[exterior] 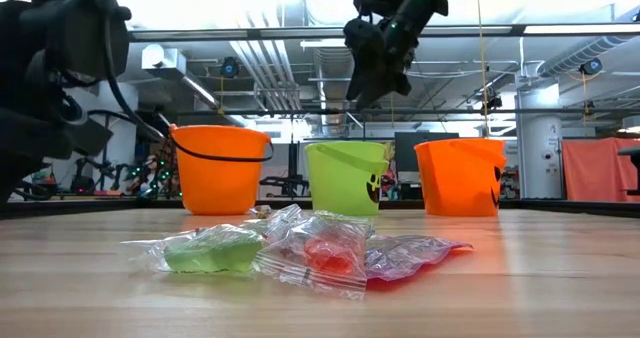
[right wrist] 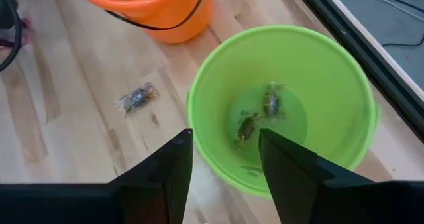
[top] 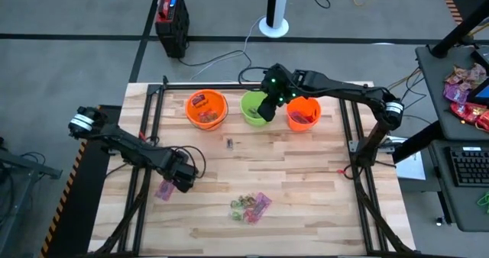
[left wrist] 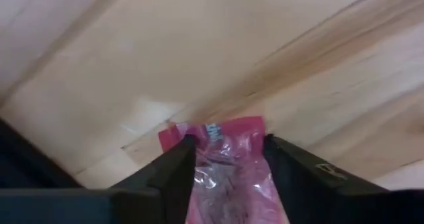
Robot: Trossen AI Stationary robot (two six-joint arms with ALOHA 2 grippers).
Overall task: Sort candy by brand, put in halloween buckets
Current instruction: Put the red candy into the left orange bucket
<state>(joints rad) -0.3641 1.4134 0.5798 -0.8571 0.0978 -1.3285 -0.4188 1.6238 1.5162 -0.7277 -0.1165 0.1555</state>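
My left gripper (top: 180,180) is near the table's left edge, closing on a pink-magenta candy packet (top: 164,189). My right gripper (top: 267,105) hangs open and empty above the lime green bucket (top: 250,109), which holds two green-and-brown pieces (right wrist: 258,114). Orange buckets (top: 206,109) (top: 304,114) stand on either side of it along the far edge. One small loose piece (top: 229,143) lies in front of the buckets. A cluster of green, red and pink packets (top: 250,206) rests on the near middle of the table. The pink-magenta packet (left wrist: 228,177) lies not yet gripped between my left gripper's two fingers (left wrist: 177,168), one on each long edge. The packet's free end (left wrist: 212,131) sticks out past the fingertips over the wood. Whether that end touches the table, I cannot tell.
Black frame rails (top: 150,120) run along the table's left, right and far sides. A red-and-black box (top: 172,17) and a white pole base (top: 273,25) stand on the floor beyond. A side desk at right carries a keyboard (top: 467,166) and a heap of packets (top: 466,90).
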